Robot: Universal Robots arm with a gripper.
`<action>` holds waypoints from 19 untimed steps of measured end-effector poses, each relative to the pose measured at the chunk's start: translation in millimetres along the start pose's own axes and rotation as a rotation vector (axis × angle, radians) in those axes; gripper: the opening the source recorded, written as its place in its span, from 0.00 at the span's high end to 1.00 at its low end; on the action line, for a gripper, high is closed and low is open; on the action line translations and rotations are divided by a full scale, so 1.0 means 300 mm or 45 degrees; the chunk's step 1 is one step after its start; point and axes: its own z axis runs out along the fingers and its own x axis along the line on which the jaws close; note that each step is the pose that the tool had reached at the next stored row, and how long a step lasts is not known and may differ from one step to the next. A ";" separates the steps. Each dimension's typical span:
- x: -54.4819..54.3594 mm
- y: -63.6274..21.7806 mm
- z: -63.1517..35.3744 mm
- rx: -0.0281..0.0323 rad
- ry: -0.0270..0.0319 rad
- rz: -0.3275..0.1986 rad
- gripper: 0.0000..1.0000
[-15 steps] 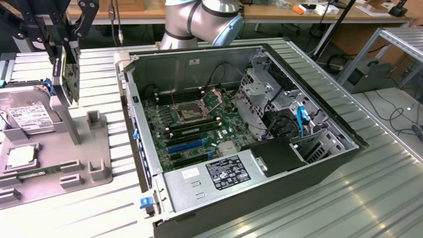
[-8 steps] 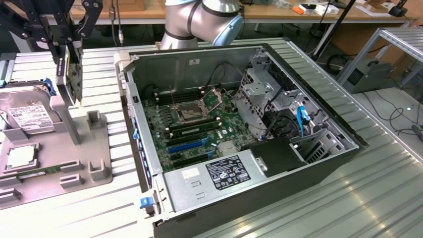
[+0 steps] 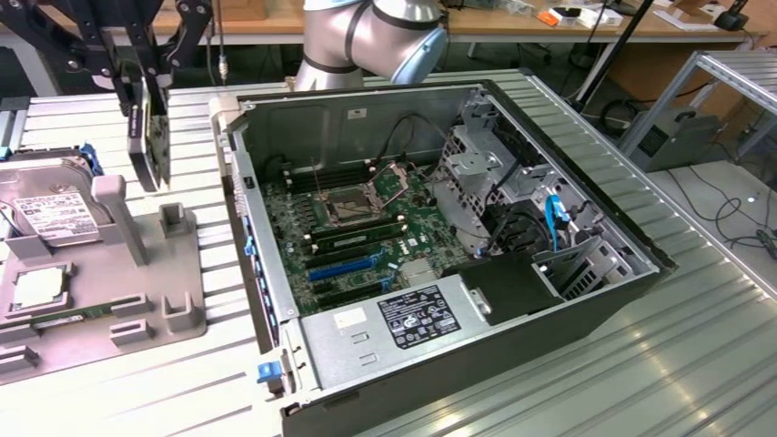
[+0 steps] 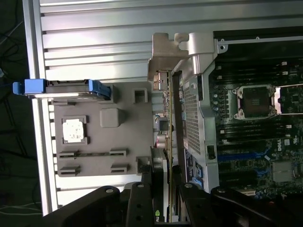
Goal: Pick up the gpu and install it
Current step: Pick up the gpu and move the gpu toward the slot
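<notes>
Between tray [image 3: 134,282] and case [image 3: 316,118], the jaws clamp the gpu [image 3: 148,137], hanging on edge; its bracket [image 4: 165,52] could snag the case wall if carried across too low.

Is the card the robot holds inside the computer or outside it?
Outside. The gpu hangs on edge in the pincer, near the grey tray, beside the open computer case.
</notes>
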 end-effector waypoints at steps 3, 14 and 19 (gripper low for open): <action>-0.029 0.002 0.001 0.0007 0.0000 0.000 0.73; -0.097 0.007 0.003 0.0030 -0.0002 0.000 0.73; -0.126 0.010 0.003 0.0040 -0.0002 0.000 0.73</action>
